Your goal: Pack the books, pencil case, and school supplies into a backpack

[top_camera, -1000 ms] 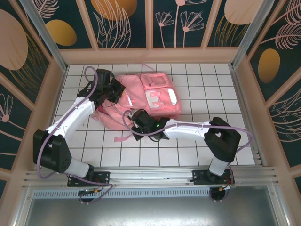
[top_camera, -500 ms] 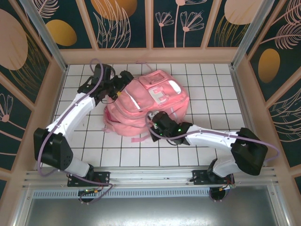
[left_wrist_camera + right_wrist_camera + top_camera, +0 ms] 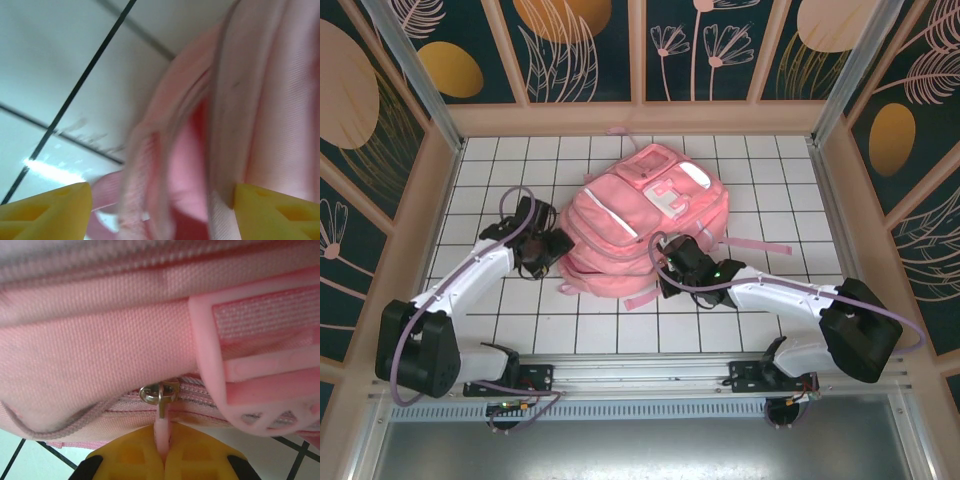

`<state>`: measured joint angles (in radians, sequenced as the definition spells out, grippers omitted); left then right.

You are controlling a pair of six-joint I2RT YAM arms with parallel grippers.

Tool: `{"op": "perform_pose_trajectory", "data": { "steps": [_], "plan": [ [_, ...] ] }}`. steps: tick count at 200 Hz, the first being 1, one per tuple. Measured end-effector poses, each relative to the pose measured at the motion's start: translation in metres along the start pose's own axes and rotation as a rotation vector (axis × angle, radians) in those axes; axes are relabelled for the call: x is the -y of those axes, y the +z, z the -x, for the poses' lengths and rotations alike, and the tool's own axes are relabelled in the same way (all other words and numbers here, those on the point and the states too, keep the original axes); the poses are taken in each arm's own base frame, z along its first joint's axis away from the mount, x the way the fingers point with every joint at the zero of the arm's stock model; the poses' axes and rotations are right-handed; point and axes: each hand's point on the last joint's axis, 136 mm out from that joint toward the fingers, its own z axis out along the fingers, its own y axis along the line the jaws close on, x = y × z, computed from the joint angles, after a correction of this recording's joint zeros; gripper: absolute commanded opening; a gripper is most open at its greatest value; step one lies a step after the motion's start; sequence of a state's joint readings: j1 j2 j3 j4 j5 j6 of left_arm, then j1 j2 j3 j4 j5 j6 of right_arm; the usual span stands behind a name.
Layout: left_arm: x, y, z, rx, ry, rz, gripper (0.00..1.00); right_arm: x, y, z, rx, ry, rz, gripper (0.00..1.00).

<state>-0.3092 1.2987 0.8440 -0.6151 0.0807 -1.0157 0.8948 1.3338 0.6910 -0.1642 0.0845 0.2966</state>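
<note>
Big pink backpack flat at the middle of the white gridded surface, front up, silvery-white stripes across it, loose straps lying out toward the right and near edges. At its near side, right claw pressed together on the pink zipper pull, metal slider just above. At its left flank, left claw spread wide, blurred pink fabric folds between the yellow fingertips.
</note>
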Motion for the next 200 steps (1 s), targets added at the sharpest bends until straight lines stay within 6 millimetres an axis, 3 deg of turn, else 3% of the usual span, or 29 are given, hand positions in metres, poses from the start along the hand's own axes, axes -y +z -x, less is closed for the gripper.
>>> {"op": "perform_pose_trajectory", "data": {
  "steps": [33, 52, 79, 98, 123, 200],
  "plan": [
    [-0.003, -0.006, -0.014, -0.01, -0.073, -0.108, 0.45, 0.003, 0.001, -0.002, -0.003, 0.005, -0.002, 0.0],
    [-0.002, 0.003, -0.023, -0.042, -0.118, -0.164, 0.31, 0.003, 0.002, -0.002, -0.003, 0.008, 0.002, 0.0],
    [-0.002, 0.019, -0.034, -0.095, -0.156, -0.201, 0.25, 0.001, 0.002, -0.004, -0.01, 0.007, 0.017, 0.0],
    [0.006, 0.02, -0.032, -0.096, -0.181, -0.25, 0.0, -0.003, 0.002, -0.004, -0.01, 0.008, 0.038, 0.0],
    [0.018, 0.019, -0.028, -0.086, -0.193, -0.312, 0.0, -0.012, 0.002, -0.005, -0.011, -0.004, 0.071, 0.0],
    [0.018, 0.019, -0.025, -0.063, -0.251, -0.363, 0.0, -0.061, 0.009, -0.025, -0.063, -0.107, 0.189, 0.0]
  ]
}}
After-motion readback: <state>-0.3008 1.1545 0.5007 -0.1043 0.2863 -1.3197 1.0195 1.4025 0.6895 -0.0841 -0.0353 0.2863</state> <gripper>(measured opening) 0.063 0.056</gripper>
